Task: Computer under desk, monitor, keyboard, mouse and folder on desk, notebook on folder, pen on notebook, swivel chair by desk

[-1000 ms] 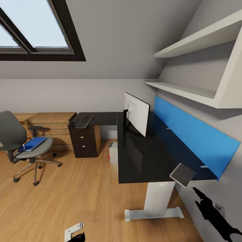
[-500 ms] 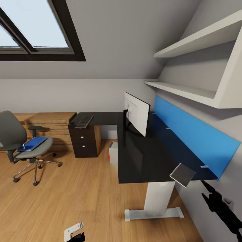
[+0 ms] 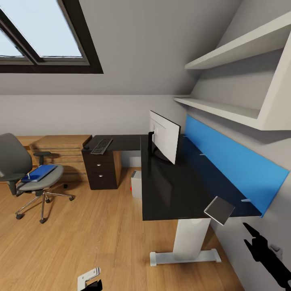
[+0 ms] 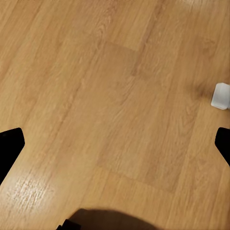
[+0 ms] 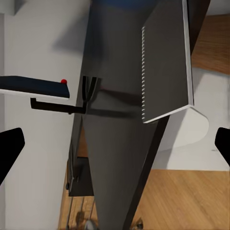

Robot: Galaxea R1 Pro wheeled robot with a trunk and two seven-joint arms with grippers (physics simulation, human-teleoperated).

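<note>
The black L-shaped desk (image 3: 178, 190) carries the white monitor (image 3: 163, 137) and, on its far left wing, the keyboard (image 3: 102, 146). Under the desk stands the grey computer (image 3: 136, 184). The grey notebook (image 3: 219, 210) lies at the desk's near corner, partly overhanging; its toothed edge is close in the right wrist view (image 5: 165, 62). On the grey swivel chair (image 3: 24, 169) at the left rests the blue folder (image 3: 39, 173). My right gripper (image 3: 249, 230) hangs open just below and right of the notebook. My left gripper (image 4: 115, 143) is open over bare floor. Mouse and pen are too small to make out.
A wooden drawer unit (image 3: 60, 151) and dark drawers (image 3: 101, 171) stand between chair and desk. A blue panel (image 3: 226, 161) and white shelves (image 3: 226, 109) line the wall at the right. Wooden floor (image 3: 89, 230) lies open before the desk. A white desk foot (image 3: 184, 256) sits near my right arm.
My right arm has shifted to the right, closer to the wall, and then dropped slightly. The room and the left gripper have not moved.
</note>
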